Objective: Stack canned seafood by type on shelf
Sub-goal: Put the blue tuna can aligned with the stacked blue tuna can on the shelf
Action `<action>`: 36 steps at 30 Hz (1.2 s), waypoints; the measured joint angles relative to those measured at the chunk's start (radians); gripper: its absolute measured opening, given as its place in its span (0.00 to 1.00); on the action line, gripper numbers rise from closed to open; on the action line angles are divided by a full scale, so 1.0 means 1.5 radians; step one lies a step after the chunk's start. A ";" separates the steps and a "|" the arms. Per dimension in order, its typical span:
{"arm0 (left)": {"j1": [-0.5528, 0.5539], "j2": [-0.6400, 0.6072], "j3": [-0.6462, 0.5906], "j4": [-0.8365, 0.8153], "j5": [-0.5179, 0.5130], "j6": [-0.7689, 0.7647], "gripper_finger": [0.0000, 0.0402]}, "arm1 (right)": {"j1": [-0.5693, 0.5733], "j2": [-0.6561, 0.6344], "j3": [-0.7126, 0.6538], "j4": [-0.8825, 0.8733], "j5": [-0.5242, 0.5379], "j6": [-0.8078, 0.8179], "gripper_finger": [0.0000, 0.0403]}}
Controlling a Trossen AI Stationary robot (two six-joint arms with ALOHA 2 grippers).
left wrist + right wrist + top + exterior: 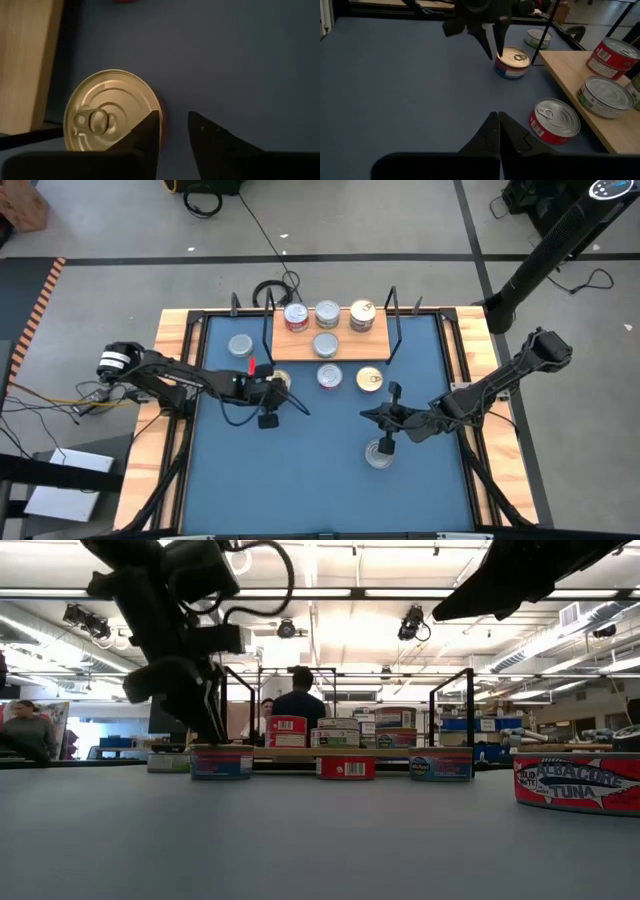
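Four tins (326,320) are seen standing on the shelf (330,338), three more (348,377) just in front of it, one (241,346) beside its left end, and one (379,453) well in front, near the table's (330,480) middle.

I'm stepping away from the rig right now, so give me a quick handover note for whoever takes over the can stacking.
Left hand: open, empty, low beside the gold-topped tin just in front of the shelf.
Right hand: shut, empty, over the mat's right half.
Done: four tins on the shelf, a red-sided one, two silver-topped and a gold-topped one.
Left: five tins on the blue mat. These are the one by the left hand, a silver tin, a red-sided tin, a gold tin and a tin by the right arm.
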 joint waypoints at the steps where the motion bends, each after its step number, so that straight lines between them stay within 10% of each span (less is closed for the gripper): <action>1: 0.000 0.005 0.000 0.000 -0.003 0.004 0.27 | 0.000 0.000 0.000 0.000 0.000 0.000 0.00; 24: -0.010 0.064 0.011 0.003 -0.073 0.049 0.01 | 0.000 0.000 0.001 -0.001 0.000 -0.006 0.01; 36: -0.026 0.065 0.120 0.003 0.133 0.031 0.00 | 0.000 0.001 0.001 -0.001 -0.003 -0.005 0.01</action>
